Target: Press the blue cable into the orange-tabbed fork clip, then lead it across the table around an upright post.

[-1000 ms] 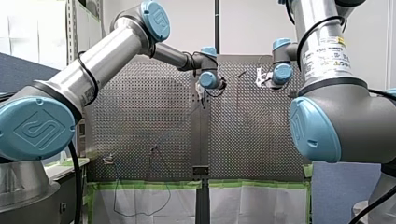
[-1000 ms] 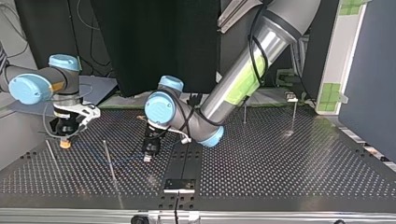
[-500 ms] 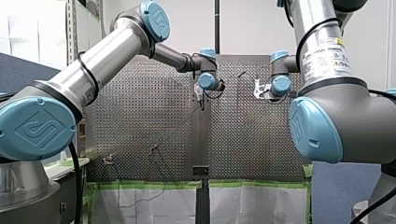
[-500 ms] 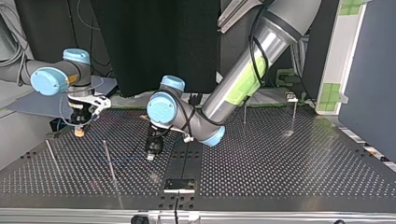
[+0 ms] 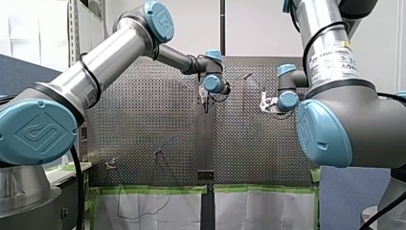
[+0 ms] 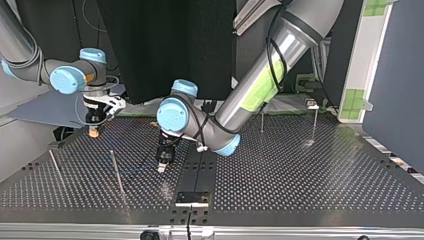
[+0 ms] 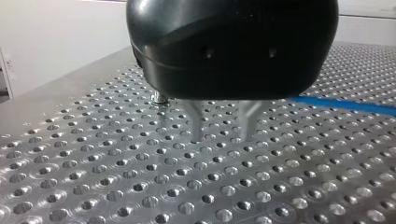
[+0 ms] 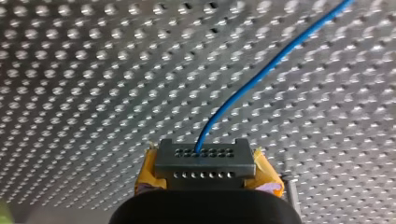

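The blue cable [image 8: 261, 70] runs over the perforated table and ends between my right gripper's [image 8: 205, 161] yellow pads [image 8: 267, 173], which are shut on it. In the top view my right gripper [image 6: 93, 132] hangs at the back left, and the cable [image 6: 137, 171] lies past a thin upright post [image 6: 116, 170] toward my left gripper [image 6: 161, 167]. My left gripper [image 7: 223, 133] stands just above the table, its metal fingers [image 7: 196, 125] apart with nothing between them. The cable [image 7: 345, 105] lies beside it. I cannot make out the fork clip.
More thin posts stand at the top view's left [image 6: 55, 167] and back right [image 6: 261, 122], [image 6: 315, 125]. A dark strip [image 6: 197, 167] runs down the table's middle to a small bracket [image 6: 192, 199] at the near edge.
In the top view my right gripper has carried the cable's end from the left edge back and to the right. My left gripper has stayed at nearly the same spot.
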{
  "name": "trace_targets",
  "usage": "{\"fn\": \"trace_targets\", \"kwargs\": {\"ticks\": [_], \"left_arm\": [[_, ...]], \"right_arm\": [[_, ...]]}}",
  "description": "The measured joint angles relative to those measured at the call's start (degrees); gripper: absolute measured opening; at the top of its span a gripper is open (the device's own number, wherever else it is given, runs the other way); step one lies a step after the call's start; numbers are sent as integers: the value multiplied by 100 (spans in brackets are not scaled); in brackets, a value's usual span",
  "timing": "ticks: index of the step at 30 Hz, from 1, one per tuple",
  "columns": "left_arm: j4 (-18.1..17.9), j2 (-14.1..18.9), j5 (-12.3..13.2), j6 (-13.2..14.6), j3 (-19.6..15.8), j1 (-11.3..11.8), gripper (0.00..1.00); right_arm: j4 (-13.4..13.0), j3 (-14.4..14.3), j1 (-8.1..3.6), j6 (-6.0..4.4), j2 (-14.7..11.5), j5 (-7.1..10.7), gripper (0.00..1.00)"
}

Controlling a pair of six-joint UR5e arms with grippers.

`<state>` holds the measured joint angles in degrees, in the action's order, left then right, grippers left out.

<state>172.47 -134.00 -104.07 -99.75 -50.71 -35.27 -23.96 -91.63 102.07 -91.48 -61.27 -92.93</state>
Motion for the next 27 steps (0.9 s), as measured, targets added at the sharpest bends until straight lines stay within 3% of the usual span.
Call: {"fn": "trace_targets", "kwargs": {"ticks": [6, 17, 27], "left_arm": [[48, 2, -68, 57, 1, -14, 99], [60, 3, -84, 94, 3, -15, 99], [98, 3, -240, 189, 37, -38, 99]], "right_arm": [[-253, -197, -24, -50, 214, -86, 0], [-832, -462, -104, -41, 769, -167, 0], [-1238, -569, -249, 183, 1335, -167, 0]]}}
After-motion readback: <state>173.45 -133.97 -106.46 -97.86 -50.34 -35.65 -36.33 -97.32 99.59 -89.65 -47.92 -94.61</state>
